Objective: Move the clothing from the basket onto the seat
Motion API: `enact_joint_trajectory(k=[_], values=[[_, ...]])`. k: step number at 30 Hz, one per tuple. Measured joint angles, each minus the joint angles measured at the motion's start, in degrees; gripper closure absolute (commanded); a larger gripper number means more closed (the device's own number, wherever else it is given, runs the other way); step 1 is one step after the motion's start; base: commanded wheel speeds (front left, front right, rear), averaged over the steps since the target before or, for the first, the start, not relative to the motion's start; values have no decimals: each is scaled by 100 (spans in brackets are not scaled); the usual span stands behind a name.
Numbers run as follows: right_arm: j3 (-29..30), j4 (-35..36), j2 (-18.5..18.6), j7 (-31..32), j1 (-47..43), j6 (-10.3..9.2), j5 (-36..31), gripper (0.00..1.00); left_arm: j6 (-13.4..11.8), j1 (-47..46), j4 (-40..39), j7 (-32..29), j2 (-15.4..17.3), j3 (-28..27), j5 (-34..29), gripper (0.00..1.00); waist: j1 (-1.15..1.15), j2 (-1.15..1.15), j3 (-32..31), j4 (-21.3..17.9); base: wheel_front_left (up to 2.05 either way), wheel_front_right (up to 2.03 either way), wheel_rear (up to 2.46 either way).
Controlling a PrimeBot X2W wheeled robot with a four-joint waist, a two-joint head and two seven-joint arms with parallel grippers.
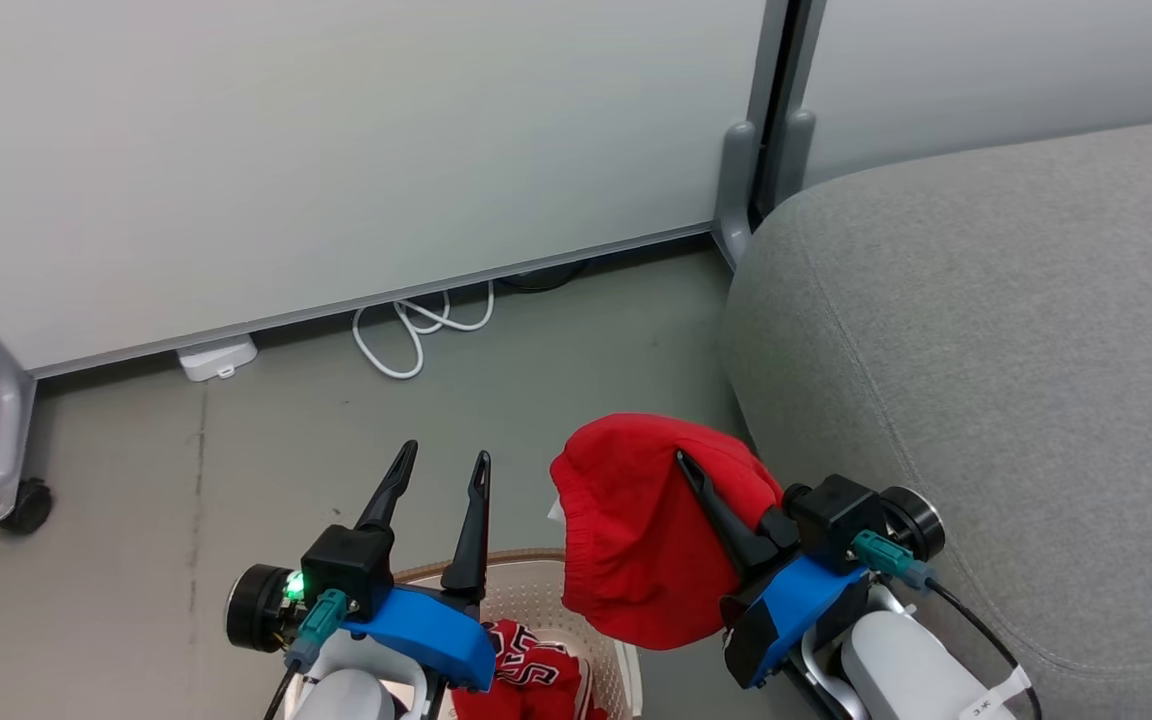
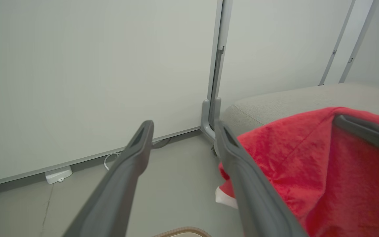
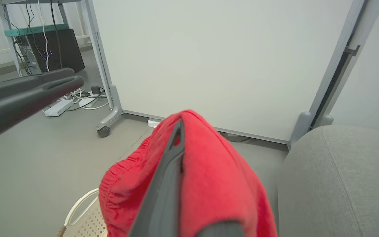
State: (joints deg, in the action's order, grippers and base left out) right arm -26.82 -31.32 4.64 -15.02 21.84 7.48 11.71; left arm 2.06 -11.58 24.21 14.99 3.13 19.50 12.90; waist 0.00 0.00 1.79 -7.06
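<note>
The task is roughly at its midpoint for the first piece and not yet begun for the second. Nothing lies on the visible part of the sofa (image 1: 986, 350).

The right pincer (image 1: 696, 480) is clamped on the plain red garment (image 1: 626, 530). One dark finger lies across the top of the cloth and the other is buried under it. The garment hangs in the air, clear of the basket (image 1: 536, 598), just beside the rounded corner of the sofa and above the floor (image 1: 236, 450). In the right wrist view the cloth drapes down both sides of the finger, with a gathered, elastic-looking hem on its left.

The lettered red garment (image 1: 526, 670) lies inside the basket, at the bottom edge of the head view. Its black-and-white block letters are partly hidden by the left arm.

The left pincer (image 1: 445, 452) hovers above the basket with its fingers spread and nothing between them.

What is left, as I judge it: carry the held garment over the sofa cushion and let it go, then fetch the lettered one and do the same.

Counted:
- Two red garments, one held and one in the basket.
- One basket.
- One sofa.
- Two pincers, one loaded and one free.
</note>
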Motion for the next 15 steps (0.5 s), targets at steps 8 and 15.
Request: enact_joint_trajectory(k=[8,15], values=[[3,34,-15,0,14,0,0,100,68,-2,-26,0,-19,-21,-83,0,0,0,75,-610,0,0,0],[91,77,9,0,8,0,-13,100,99,-35,-25,0,-24,83,-60,0,0,0,162,-1189,0,0,0]])
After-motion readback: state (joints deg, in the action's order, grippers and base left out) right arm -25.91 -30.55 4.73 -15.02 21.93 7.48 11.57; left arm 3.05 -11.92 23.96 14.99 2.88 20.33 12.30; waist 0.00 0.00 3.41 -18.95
